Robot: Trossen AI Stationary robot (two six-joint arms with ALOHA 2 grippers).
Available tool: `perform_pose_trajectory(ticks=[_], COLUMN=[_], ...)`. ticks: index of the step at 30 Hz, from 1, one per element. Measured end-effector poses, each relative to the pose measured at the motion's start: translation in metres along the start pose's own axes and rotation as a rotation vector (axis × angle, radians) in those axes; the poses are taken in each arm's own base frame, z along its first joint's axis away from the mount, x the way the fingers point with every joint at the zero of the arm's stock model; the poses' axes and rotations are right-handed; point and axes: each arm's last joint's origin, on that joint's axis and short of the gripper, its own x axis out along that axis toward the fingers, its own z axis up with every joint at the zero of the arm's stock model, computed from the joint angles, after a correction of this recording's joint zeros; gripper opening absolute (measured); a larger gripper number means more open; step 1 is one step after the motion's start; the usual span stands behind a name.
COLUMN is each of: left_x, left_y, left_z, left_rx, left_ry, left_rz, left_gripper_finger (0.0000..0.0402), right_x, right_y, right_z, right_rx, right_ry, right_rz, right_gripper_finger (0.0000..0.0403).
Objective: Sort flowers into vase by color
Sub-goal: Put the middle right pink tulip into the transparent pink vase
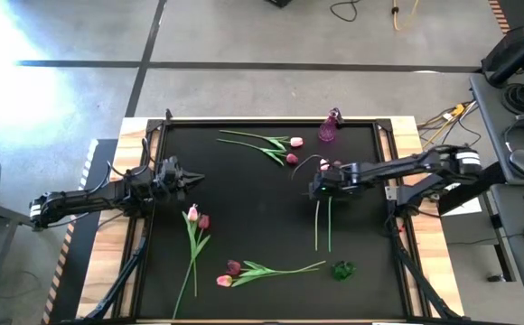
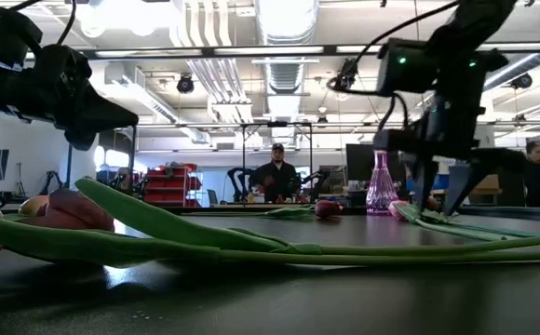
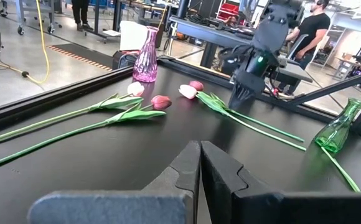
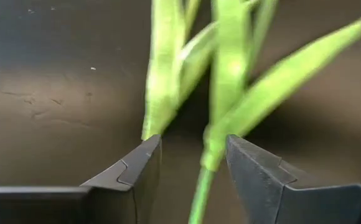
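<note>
Right end effector point(image 4: 190, 163) spread open, straddling a tulip stem point(image 4: 199, 193); both vases point(image 1: 330, 126) empty, every flower unsorted.

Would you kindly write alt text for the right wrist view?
The right gripper hangs open just above the black table, its two dark fingers straddling a thin green tulip stem. Blurred long green leaves fan out beyond the fingers; no flower head is visible.

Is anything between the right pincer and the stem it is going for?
Nothing visible. The right pincer is open with a green stem already between its fingers; only leaves show beyond it. The left pincer waits shut, well away.
</note>
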Motion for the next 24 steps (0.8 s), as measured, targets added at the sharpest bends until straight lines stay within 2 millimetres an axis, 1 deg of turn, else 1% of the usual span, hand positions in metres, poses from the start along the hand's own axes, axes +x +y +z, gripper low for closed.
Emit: perform_pose_trajectory(ticks=[6,9,14,18,20,24], left_x=[0.000,0.000,0.000,0.000,0.000,0.001], left_y=[-0.001,0.000,0.000,0.000,0.000,0.000], left_z=[0.002,0.002,0.002,0.001,0.001,0.000], left_rx=[-0.002,0.008,0.009,0.010,0.008,0.008], left_ry=[-0.020,-0.018,-0.017,-0.010,-0.008,0.001], left_rz=[-0.005,-0.004,0.002,0.007,0.007,0.010], left_gripper_finger=[0.0000,0.0000,0.0000,0.0000,0.0000,0.0000], right_x=[0.007,0.003,-0.008,-0.012,-0.006,0.010], right_y=[0.029,0.042,0.057,0.074,0.075,0.070], right_z=[0.005,0.008,0.014,0.018,0.019,0.019], right_rx=[0.054,0.066,0.047,0.035,0.042,0.064], right_ry=[0.009,0.017,0.021,0.029,0.044,0.050], right_rz=[-0.001,-0.047,-0.173,-0.098,-0.103,-0.162], right_gripper_finger=[0.0146,0.0146,0.0161,0.0165,0.0158,0.0137])
